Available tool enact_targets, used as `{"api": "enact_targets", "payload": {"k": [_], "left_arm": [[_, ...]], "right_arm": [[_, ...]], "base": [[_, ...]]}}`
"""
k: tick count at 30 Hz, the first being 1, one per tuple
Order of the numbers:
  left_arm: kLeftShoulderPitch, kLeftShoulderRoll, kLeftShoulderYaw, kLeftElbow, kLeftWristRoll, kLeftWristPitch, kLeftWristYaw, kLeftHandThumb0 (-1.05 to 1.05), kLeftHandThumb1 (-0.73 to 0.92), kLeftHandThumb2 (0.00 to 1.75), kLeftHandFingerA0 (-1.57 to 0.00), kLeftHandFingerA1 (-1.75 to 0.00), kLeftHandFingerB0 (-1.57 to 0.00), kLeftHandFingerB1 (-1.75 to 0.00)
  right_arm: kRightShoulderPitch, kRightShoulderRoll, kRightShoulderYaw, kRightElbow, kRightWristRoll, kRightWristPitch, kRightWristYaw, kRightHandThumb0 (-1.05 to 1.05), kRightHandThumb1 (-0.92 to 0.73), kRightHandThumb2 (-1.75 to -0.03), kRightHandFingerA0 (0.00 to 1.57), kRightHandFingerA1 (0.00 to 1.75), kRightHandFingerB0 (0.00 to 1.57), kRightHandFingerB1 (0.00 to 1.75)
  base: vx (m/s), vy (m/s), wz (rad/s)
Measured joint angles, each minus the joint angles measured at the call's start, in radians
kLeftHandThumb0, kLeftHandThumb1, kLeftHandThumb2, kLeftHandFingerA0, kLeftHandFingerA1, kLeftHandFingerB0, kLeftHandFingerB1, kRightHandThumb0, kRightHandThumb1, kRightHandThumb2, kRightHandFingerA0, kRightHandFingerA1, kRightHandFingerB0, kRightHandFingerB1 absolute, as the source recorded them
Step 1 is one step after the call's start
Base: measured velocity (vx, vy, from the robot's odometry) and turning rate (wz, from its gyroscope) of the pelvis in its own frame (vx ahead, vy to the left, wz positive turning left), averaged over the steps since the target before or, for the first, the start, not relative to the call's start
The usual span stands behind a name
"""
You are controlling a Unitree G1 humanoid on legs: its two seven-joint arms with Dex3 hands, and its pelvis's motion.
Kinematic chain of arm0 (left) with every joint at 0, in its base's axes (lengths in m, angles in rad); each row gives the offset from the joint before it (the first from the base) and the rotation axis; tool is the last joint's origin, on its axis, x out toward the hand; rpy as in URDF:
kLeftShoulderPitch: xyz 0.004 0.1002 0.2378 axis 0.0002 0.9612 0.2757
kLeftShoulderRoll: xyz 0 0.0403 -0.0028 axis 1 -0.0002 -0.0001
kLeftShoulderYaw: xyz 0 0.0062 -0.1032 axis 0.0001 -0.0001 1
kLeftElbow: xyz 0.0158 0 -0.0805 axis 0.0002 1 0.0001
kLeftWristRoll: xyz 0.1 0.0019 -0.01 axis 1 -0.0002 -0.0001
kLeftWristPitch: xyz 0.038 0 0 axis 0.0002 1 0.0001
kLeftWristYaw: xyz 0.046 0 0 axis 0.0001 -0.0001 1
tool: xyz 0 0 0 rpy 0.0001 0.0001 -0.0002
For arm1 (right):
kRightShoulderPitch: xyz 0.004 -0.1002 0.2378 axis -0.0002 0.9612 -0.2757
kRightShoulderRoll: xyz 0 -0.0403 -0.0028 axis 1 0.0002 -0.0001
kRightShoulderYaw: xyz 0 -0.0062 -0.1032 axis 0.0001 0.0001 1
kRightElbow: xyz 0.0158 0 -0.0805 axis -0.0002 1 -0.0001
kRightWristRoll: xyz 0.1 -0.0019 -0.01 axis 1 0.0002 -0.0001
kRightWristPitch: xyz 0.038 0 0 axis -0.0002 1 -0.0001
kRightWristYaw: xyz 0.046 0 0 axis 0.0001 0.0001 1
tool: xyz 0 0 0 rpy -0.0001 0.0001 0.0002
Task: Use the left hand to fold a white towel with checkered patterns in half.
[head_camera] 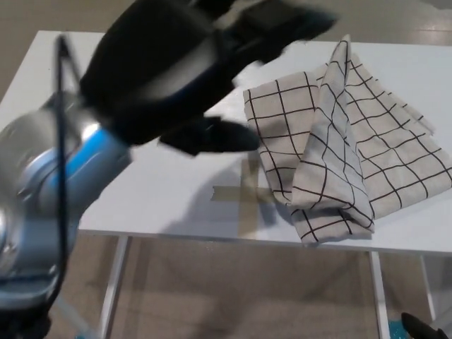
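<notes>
A white towel with a black checkered pattern point(353, 148) lies crumpled on the right part of the white table point(141, 191), with a raised fold running down its middle to the front edge. My left hand point(205, 70) is blurred, close to the camera, above the table to the left of the towel. Its fingers point(219, 135) are spread and hold nothing. The hand does not touch the towel. My right hand is almost out of the picture.
A cross of tan tape point(244, 194) marks the table next to the towel's left edge. The table's front edge point(233, 240) runs across the picture, with white legs point(113, 289) and floor below. A dark fingertip of my right hand shows at the bottom right corner.
</notes>
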Motion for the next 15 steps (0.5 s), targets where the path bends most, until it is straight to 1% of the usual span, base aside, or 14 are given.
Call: {"api": "enact_targets", "payload": {"k": [3,4,5,8,10,11,15], "left_arm": [[0.074,0.005,0.041,-0.013,-0.036,-0.003,-0.012,-0.41,0.46,0.55,-0.39,-0.36,-0.41,-0.34],[0.141,0.006,0.074,-0.019,-0.066,-0.004,-0.024,-0.41,0.46,0.55,-0.39,-0.36,-0.41,-0.34],[0.141,0.006,0.074,-0.019,-0.066,-0.004,-0.024,-0.4,0.46,0.55,-0.4,-0.35,-0.44,-0.34],[0.302,0.007,0.144,-0.023,-0.135,-0.007,-0.057,-0.39,0.46,0.55,-0.41,-0.36,-0.45,-0.34],[0.369,0.007,0.171,-0.022,-0.161,-0.008,-0.071,-0.38,0.46,0.55,-0.42,-0.36,-0.46,-0.35],[0.442,0.006,0.196,-0.02,-0.187,-0.009,-0.087,-0.37,0.45,0.54,-0.43,-0.36,-0.44,-0.34],[0.595,0.005,0.244,-0.011,-0.243,-0.014,-0.12,-0.37,0.45,0.54,-0.44,-0.36,-0.44,-0.34]], "right_arm": [[-0.001,0.0,0.001,0.0,-0.001,0.0,0.0,-0.53,-0.67,-0.93,0.28,0.55,0.11,0.45],[-0.003,0.0,0.0,0.0,-0.002,0.0,0.0,-0.53,-0.67,-0.93,0.28,0.55,0.11,0.45],[-0.003,0.0,0.0,0.0,-0.002,0.0,0.0,-0.54,-0.67,-0.92,0.25,0.54,0.1,0.45],[-0.002,-0.001,0.0,0.001,-0.002,0.0,0.0,-0.54,-0.67,-0.92,0.25,0.53,0.1,0.45],[-0.001,-0.001,0.0,0.001,-0.002,0.0,0.0,-0.54,-0.67,-0.92,0.25,0.53,0.1,0.45],[0.0,-0.001,0.0,0.001,-0.002,0.001,0.0,-0.55,-0.67,-0.92,0.25,0.53,0.1,0.45],[0.004,-0.002,0.0,0.001,-0.002,0.0,0.0,-0.55,-0.67,-0.92,0.25,0.54,0.1,0.45]], "base": [[0.0,0.0,0.0],[0.0,0.0,0.0],[0.0,0.0,0.0],[0.0,0.0,0.0],[0.0,0.0,0.0],[0.0,0.0,0.0],[0.0,0.0,0.0]]}}
